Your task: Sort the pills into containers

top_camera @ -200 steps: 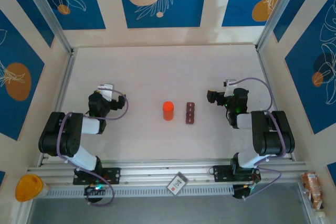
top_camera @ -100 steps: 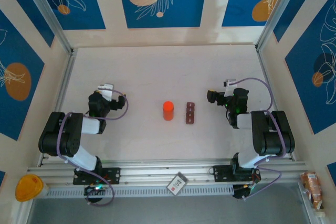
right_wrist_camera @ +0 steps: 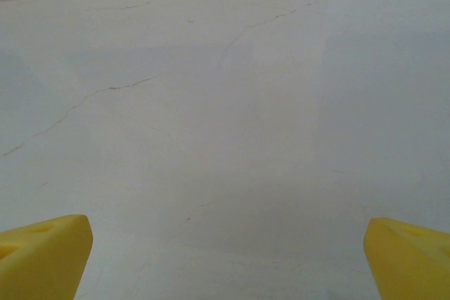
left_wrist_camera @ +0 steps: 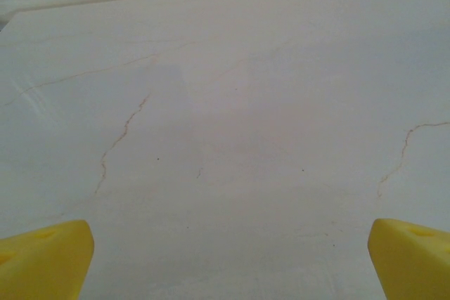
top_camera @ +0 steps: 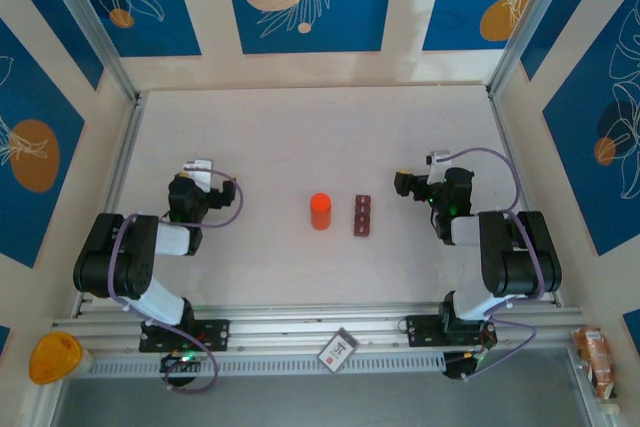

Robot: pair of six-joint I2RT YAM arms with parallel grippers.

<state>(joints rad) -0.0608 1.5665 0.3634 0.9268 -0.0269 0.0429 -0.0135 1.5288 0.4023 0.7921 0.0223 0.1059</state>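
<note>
Status: no change. Compared with a second ago, both arms, the bottle and the strip sit exactly where they were. The task has not started, and no pill has gone into a compartment.

Left arm (top_camera: 130,257): folded at the left of the table (top_camera: 300,127). The left fingers (left_wrist_camera: 42,261) are spread wide with nothing between them. Its wrist camera looks out over bare, faintly veined surface.

Right arm (top_camera: 510,257): folded at the right, in a mirrored pose. The right fingers (right_wrist_camera: 42,258) are also fully apart and hold nothing.

Task items: the containers (top_camera: 362,215), a dark reddish strip of four joined compartments, lie at mid-table, running away from the arms. The orange bottle (top_camera: 320,211) stands upright just to their left, near but not touching. No loose pills can be made out on the table. They are probably inside the bottle, though that cannot be confirmed from here. Whether the compartments hold anything is too small to tell.

Obstructions: none between either arm and the two items. Each arm has an open path inward. The bottle stands between the left arm and the strip, so the right arm has the more direct line to the compartments.

Off the work surface: a tag (top_camera: 338,349) on the front rail, a yellow object (top_camera: 55,357) at the near left corner and a packet (top_camera: 593,359) at the near right. None of them interferes.
</note>
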